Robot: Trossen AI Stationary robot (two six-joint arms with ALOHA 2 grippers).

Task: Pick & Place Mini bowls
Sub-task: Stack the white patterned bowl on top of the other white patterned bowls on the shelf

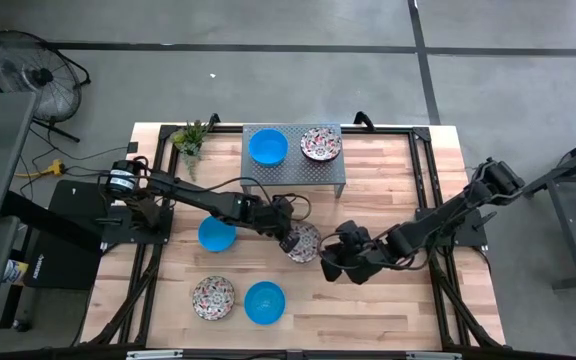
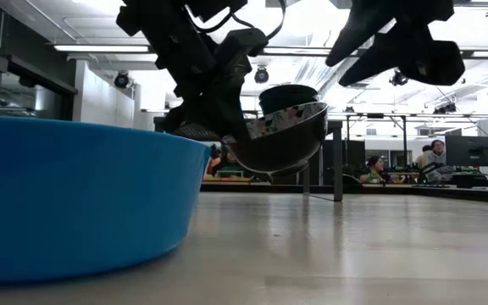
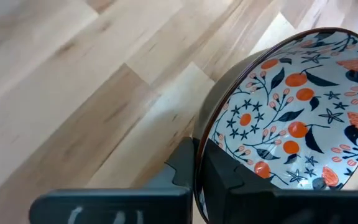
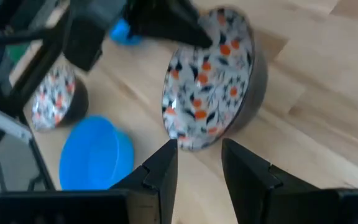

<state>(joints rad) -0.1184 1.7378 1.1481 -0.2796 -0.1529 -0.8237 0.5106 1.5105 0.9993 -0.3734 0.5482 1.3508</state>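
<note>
L gripper clamped on floral bowl rim — bowl tilted, lifted off counter mid-table.
R gripper just beside, fingers apart, empty — prob. waiting for handover; rim pinch explains tilt.

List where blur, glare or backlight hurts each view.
Low view: ceiling lights backlight the arms and the held floral bowl into silhouettes; the near blue bowl looms blurred. Right wrist view: soft throughout, especially the left arm. Left wrist view: crisp pattern. High view: even light, no glare.

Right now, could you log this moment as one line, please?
left gripper: shut on floral bowl, lifted | right gripper: open beside it
</note>
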